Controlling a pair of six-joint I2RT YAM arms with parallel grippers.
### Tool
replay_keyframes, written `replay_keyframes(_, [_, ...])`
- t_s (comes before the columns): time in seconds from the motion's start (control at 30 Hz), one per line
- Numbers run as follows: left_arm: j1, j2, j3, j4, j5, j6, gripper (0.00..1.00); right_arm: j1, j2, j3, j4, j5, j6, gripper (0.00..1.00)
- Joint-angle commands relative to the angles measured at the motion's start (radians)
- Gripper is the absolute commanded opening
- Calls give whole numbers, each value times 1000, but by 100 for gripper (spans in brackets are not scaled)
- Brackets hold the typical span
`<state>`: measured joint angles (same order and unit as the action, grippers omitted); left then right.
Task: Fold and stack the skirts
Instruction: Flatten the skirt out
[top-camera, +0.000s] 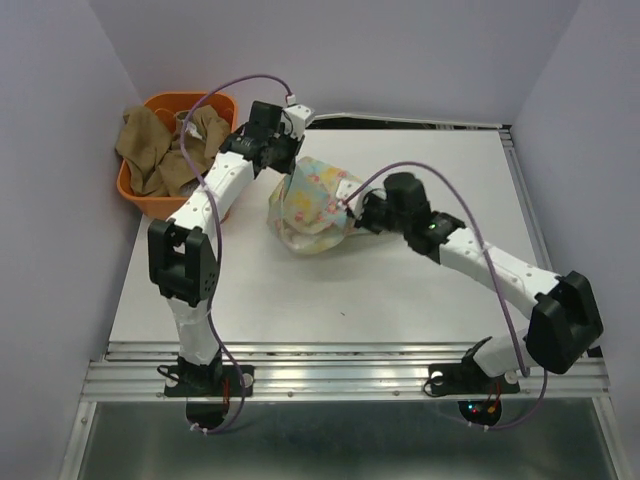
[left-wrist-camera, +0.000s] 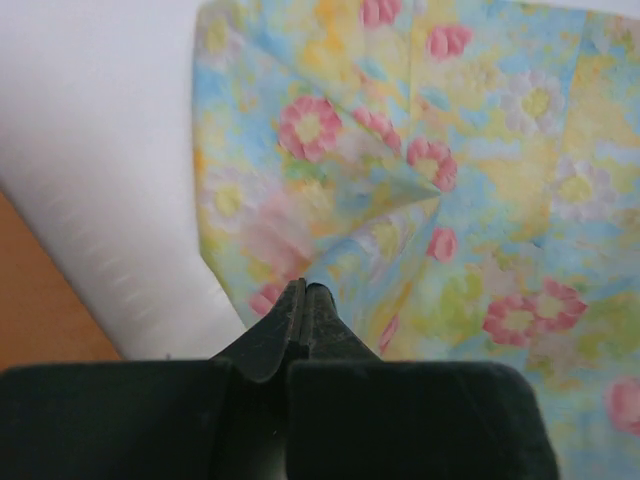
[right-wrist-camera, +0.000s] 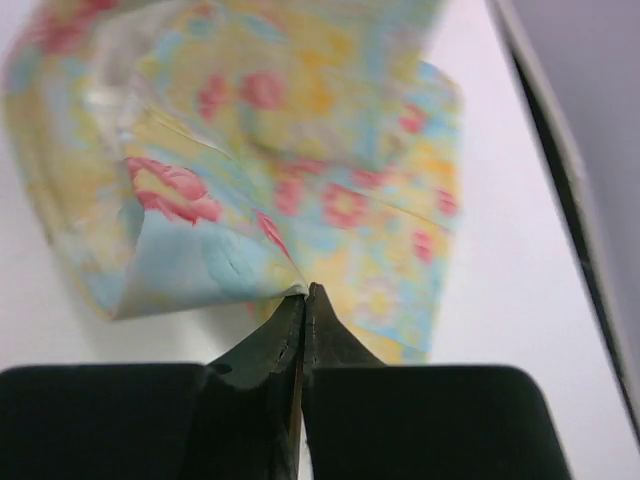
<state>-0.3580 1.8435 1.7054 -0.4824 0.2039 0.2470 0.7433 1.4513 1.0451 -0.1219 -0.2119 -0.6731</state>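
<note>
an orange plastic basket (top-camera: 135, 197) sits at the far left corner of the white table (top-camera: 400, 290), beside my left arm. a tan-brown skirt (top-camera: 150, 150) is heaped in it, crumpled, and spills over the basket's far and left rim. a small pale patch shows among the tan folds; i cannot tell what it is.

the pastel floral skirt (top-camera: 315, 205), yellow, blue and pink with red-pink flowers, is bunched near the middle of the table, just right of the basket and apart from it. it lies between my two grippers, pulled into a loose, puffed heap and not flat.

my left gripper (left-wrist-camera: 305, 290) is clenched, jaws pressed together, pinching the floral skirt at its far left edge. in the left wrist view creases fan out across the cloth from the pinched point, with bare white table to the left and a strip of orange at the lower left corner.

my right gripper (right-wrist-camera: 308, 292) is also clenched tight, nipping a corner of the floral skirt on its right side. in the right wrist view the cloth rises from the tips in a folded flap, its print blurred higher up.
</note>
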Motion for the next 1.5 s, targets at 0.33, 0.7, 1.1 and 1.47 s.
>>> replay_keyframes(0.33, [1,424,843,309,-244,6,0,-683,343,726,174,43,202,1])
replay_keyframes(0.7, [8,168,481,737,-118,40,0,-717,109,512,414,-105,176,1])
replay_keyframes(1.1, [-120,-257,-514,610,135,270,15,-708,-366,-378,153,-458,-515,41])
replay_keyframes(1.47, [-223,-631,-751,236,163,381,61,-708,-1023,-570,-317,-571,-597,100])
